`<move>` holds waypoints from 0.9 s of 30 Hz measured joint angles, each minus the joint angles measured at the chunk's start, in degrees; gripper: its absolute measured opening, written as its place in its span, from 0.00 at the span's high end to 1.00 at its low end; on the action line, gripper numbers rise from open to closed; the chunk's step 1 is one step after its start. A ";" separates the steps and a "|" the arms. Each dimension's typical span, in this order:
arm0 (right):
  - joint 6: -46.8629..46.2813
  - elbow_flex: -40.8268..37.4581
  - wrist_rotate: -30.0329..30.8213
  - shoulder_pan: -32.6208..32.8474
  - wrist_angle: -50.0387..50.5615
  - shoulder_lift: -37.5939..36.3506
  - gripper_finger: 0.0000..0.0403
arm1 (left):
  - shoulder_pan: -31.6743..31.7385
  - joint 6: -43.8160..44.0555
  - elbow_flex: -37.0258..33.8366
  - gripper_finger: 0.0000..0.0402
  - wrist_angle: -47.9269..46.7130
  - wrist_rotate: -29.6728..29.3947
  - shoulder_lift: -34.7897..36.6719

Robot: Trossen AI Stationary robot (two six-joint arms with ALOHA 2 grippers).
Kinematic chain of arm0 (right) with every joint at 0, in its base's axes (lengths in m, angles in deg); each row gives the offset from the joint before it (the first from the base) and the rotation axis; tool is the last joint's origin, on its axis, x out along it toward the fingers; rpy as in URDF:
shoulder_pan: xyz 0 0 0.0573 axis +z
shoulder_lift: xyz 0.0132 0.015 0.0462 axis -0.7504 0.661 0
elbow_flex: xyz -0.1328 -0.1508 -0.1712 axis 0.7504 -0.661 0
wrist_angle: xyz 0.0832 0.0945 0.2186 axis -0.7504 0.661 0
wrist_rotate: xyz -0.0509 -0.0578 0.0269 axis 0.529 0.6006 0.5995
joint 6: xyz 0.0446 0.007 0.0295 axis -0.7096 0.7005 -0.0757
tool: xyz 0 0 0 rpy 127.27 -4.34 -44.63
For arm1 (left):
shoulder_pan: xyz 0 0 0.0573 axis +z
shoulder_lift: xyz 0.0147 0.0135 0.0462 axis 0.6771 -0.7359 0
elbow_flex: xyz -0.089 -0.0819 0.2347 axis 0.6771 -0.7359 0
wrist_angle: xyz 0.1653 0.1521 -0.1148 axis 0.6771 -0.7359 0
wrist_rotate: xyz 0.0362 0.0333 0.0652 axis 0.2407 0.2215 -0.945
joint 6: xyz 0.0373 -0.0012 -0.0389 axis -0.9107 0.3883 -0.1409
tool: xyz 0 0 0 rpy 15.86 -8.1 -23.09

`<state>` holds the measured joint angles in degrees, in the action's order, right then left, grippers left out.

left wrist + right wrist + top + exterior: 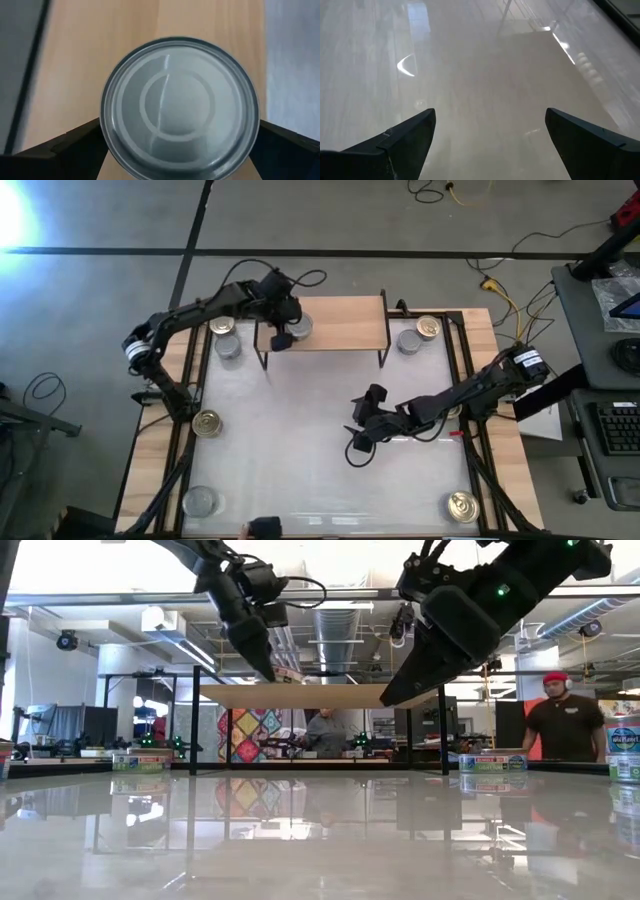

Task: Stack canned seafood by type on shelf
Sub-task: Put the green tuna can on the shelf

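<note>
I count nine tins. Near edge: silver tin [200, 500] left, gold tin [462, 505] right. Mid-table: gold tin [207, 422] left, another tin right; right gripper [358, 442] wide open, empty, over bare table [300, 410]. Far: shelf [340, 325] carries one silver can [179, 107], left gripper [283, 338] open astride it. Two tins beside each shelf end.

2 dark jointed arms, black cables, white elbow bands, green lights
</note>
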<state>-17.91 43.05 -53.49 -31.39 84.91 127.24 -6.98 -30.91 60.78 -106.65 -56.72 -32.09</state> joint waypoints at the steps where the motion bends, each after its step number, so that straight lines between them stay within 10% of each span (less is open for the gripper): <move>1: 1.11 0.61 -0.01 -0.03 -0.15 -0.27 0.09 | 0.00 0.02 0.36 0.01 -1.34 0.02 -0.17; 15: 24.29 11.96 -0.99 -11.78 -5.10 -1.20 0.09 | 0.84 -1.60 1.20 0.00 -2.83 -4.04 -0.31; 27: 22.83 23.50 -23.77 -30.15 -11.40 7.65 0.16 | 1.77 0.59 -0.49 0.00 -0.69 -3.58 -0.18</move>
<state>4.92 66.55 -77.25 -61.54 73.51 134.89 -5.21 -30.32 60.29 -107.34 -60.31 -32.27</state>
